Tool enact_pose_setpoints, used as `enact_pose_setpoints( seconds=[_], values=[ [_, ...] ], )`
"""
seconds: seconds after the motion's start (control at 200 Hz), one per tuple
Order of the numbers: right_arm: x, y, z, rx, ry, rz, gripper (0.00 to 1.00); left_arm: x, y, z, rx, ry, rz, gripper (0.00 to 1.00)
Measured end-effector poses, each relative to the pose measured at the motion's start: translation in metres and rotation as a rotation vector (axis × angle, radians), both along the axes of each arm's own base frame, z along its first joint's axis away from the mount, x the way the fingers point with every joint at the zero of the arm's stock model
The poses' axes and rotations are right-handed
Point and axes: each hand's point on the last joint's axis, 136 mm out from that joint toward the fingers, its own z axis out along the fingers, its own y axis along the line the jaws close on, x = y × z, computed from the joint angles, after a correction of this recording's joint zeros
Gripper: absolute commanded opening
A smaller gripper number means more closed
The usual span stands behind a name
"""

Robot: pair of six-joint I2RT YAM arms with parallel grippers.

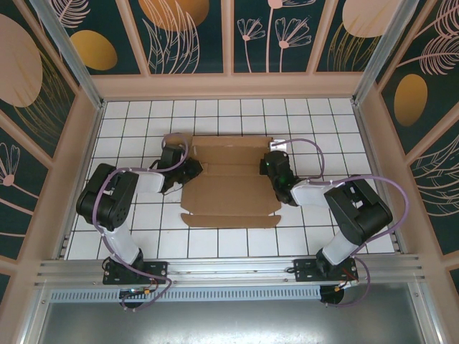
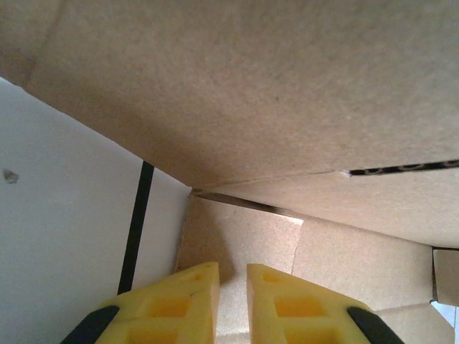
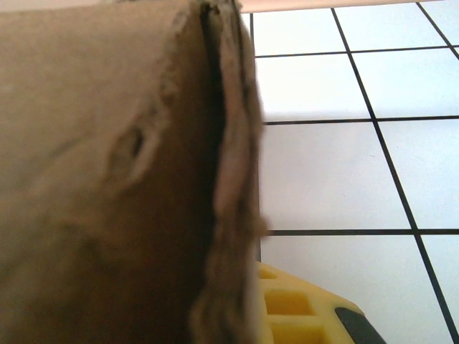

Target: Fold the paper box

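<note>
The paper box (image 1: 229,183) lies in the middle of the tiled floor, a brown cardboard blank with its side flaps partly raised. My left gripper (image 1: 192,170) sits at its left edge. In the left wrist view its yellow fingers (image 2: 190,301) stand a narrow gap apart over the paper box (image 2: 251,86), with nothing between them. My right gripper (image 1: 271,166) is at the box's right edge. In the right wrist view a raised cardboard wall (image 3: 107,179) runs down into the right gripper (image 3: 237,287), which is shut on it. One yellow finger (image 3: 287,301) shows; the other is hidden behind the cardboard.
The floor is white tile with black lines (image 1: 143,229), fenced by dark teal, tan-framed walls (image 1: 229,86). A metal rail (image 1: 229,269) runs along the near edge with both arm bases on it. Open floor lies in front of and behind the box.
</note>
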Motion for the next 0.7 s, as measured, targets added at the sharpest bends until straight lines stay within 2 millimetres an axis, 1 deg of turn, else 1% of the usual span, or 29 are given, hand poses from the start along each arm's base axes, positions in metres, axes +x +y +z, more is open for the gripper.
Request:
enact_pose_setpoints(
  seconds=[0.08, 0.15, 0.18, 0.29, 0.34, 0.395, 0.435, 0.54, 0.621, 0.696],
  values=[
    [0.001, -0.001, 0.000, -0.002, 0.004, -0.003, 0.00, -0.002, 0.001, 0.005, 0.006, 0.001, -0.002, 0.25],
    [0.002, -0.003, 0.000, -0.008, 0.006, -0.007, 0.00, -0.006, 0.004, 0.022, 0.018, -0.019, -0.010, 0.28],
    [0.003, -0.005, 0.000, -0.012, 0.007, -0.009, 0.00, -0.007, 0.005, 0.032, 0.023, -0.038, -0.011, 0.28],
    [0.004, -0.007, 0.000, -0.024, 0.010, -0.014, 0.00, -0.009, 0.016, 0.084, 0.040, -0.150, 0.004, 0.28],
    [0.005, -0.007, 0.000, -0.030, 0.012, -0.011, 0.00, -0.010, 0.027, 0.110, 0.050, -0.213, 0.028, 0.28],
    [0.005, -0.007, 0.000, -0.032, 0.014, -0.010, 0.00, -0.012, 0.042, 0.135, 0.068, -0.272, 0.065, 0.27],
    [0.005, -0.007, 0.000, -0.035, 0.014, -0.009, 0.00, -0.013, 0.054, 0.151, 0.087, -0.314, 0.098, 0.26],
    [0.005, -0.007, 0.000, -0.035, 0.014, -0.009, 0.00, -0.017, 0.084, 0.185, 0.152, -0.406, 0.182, 0.27],
    [0.005, -0.006, 0.000, -0.034, 0.015, -0.007, 0.00, -0.018, 0.101, 0.200, 0.199, -0.447, 0.234, 0.31],
    [0.005, -0.006, 0.000, -0.034, 0.015, -0.005, 0.00, -0.015, 0.114, 0.201, 0.252, -0.454, 0.262, 0.37]
  ],
)
